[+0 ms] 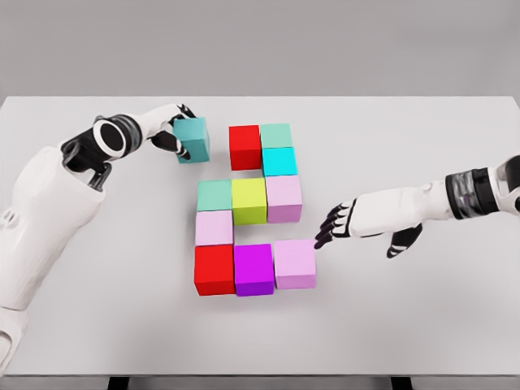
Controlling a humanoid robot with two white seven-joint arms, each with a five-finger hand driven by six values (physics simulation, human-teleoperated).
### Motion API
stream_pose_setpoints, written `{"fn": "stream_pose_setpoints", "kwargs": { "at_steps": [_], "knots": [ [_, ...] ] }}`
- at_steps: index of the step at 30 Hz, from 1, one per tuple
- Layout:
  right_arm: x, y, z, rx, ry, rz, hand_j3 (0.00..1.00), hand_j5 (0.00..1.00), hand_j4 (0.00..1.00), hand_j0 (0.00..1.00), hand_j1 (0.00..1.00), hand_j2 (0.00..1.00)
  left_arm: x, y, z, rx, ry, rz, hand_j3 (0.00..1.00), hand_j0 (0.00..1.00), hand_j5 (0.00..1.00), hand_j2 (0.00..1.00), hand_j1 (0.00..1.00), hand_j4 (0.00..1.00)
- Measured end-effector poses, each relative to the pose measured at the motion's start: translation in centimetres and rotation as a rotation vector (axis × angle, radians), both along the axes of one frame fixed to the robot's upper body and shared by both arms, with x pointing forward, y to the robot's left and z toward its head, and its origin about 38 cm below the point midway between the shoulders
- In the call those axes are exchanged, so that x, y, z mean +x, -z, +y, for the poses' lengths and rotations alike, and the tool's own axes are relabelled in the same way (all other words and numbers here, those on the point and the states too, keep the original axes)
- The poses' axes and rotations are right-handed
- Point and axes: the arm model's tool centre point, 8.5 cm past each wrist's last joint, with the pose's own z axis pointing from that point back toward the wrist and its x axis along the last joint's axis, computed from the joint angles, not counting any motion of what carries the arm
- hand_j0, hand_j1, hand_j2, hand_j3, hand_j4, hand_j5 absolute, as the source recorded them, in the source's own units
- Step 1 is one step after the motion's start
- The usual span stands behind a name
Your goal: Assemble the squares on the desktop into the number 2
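Eleven cubes are visible in the head view, ten of them set on the white table (pixel 422 325) as a nearly complete figure 2. Top row: red cube (pixel 244 146) and green cube (pixel 276 135), with a cyan cube (pixel 279 161) below the green one. Middle row: a mint cube (pixel 214 195), yellow-green cube (pixel 249 200) and pale pink cube (pixel 283 198). A second pale pink cube (pixel 214 227) forms the left link downward. Bottom row: red cube (pixel 214 269), purple cube (pixel 253 269) and pink cube (pixel 294 263).

The teal cube (pixel 192 140) is gripped in the left hand (pixel 169 134), fingers closed on its left side, just left of the top red cube with a gap between them. It appears to be the missing top-left piece.

The right hand (pixel 337 223) hovers near the bottom pink cube, fingers extended and holding nothing; contact cannot be confirmed.

Handling judgement: the cubes look rigid, light and smooth-sided. Grip on two opposite flat faces, near mid-height. Set down square and flush; a skewed approach could push the neighbouring red cube out of line.
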Motion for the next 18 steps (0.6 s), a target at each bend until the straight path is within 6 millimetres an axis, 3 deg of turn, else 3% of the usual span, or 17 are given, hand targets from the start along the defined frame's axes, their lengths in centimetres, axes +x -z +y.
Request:
{"fn": "stream_pose_setpoints", "kwargs": {
  "at_steps": [8,15,17,18],
  "knots": [
    [0.1,-0.5,-0.2,0.008,0.007,-0.009,1.00,1.00,1.00,1.00,1.00,1.00,-0.1,0.4,-0.5,-0.005,0.006,0.007,0.44,0.44,0.44,0.44,0.44,0.44],
    [1.5,-4.7,-3.7,0.042,0.112,-0.111,1.00,1.00,1.00,1.00,1.00,1.00,-0.2,0.4,-1.0,-0.011,0.013,0.007,0.44,0.44,0.44,0.44,0.44,0.44],
    [1.4,-5.1,-4.2,0.064,0.133,-0.107,1.00,1.00,1.00,1.00,1.00,1.00,-0.2,0.5,-1.2,-0.010,0.014,0.005,0.44,0.44,0.44,0.44,0.44,0.44],
    [1.0,-4.2,-4.4,0.070,0.139,-0.077,1.00,1.00,1.00,1.00,1.00,1.00,-0.1,0.4,-1.4,-0.008,0.016,0.001,0.44,0.44,0.44,0.44,0.44,0.44]
  ]
}}
